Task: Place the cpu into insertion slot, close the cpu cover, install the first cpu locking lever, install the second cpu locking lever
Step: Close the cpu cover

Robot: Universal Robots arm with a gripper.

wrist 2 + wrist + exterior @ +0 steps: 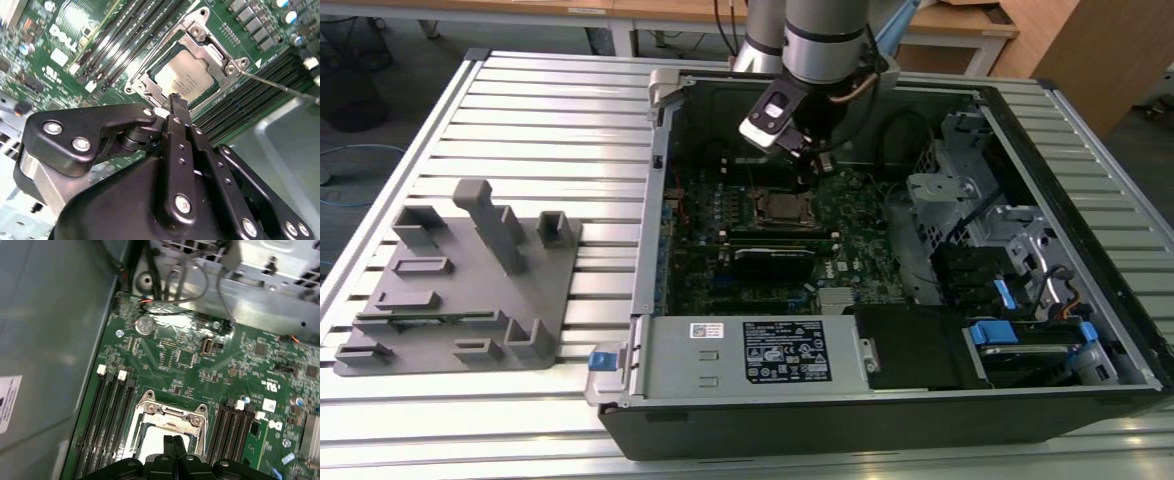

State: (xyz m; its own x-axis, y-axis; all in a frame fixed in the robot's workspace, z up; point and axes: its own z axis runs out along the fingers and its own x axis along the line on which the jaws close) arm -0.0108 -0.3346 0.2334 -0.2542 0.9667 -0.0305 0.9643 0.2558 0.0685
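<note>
Hovering over the motherboard (861, 250) inside the open computer case (854, 432), the gripper (176, 101) had its fingers pressed together with nothing between them, tips just at the edge of the cpu cover (212, 49). The cpu (187, 76) lay flat in the insertion slot (144, 80), framed by the cover. A thin locking lever (280, 87) stuck out free from one corner.

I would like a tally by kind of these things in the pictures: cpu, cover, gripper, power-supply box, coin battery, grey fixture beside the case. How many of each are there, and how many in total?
cpu: 1
cover: 1
gripper: 1
power-supply box: 1
coin battery: 1
grey fixture: 1
Total: 6
</note>
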